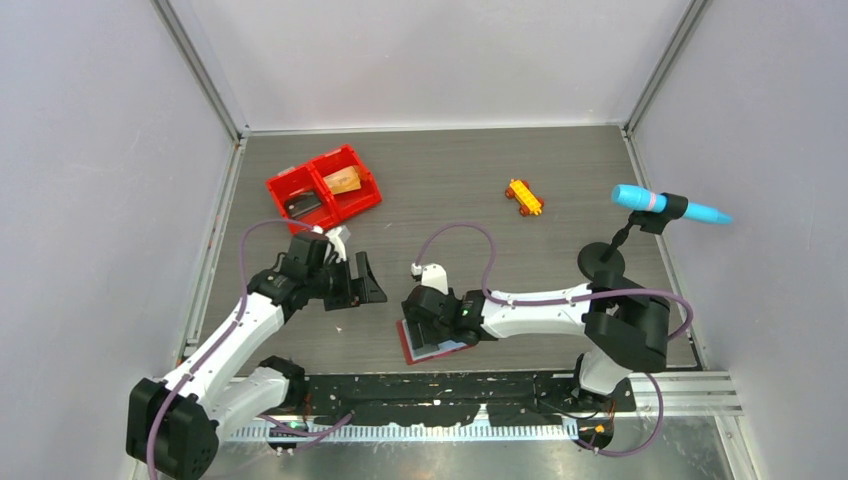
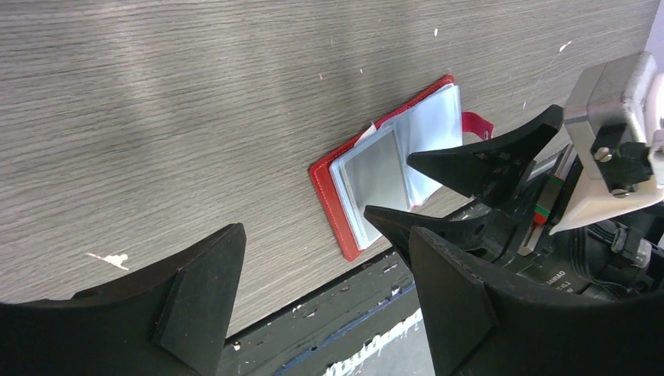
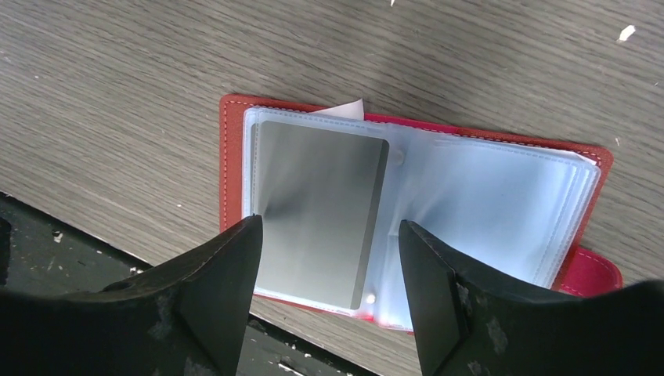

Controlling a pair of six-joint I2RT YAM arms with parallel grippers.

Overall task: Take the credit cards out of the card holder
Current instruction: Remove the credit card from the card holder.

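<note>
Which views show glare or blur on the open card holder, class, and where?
Right wrist: the silvery card in the card holder has a soft sheen, and the near fingers are blurred. Left wrist: the plastic sleeves reflect pale light. Top external: even lighting, holder mostly hidden.

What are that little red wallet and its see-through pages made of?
The wallet looks like red leather or imitation leather: matte, with pale stitching along its edge. The pages seem to be thin clear plastic, glossy and slightly wrinkled. The grey card inside one looks smooth, whether metal or plastic is unclear.
</note>
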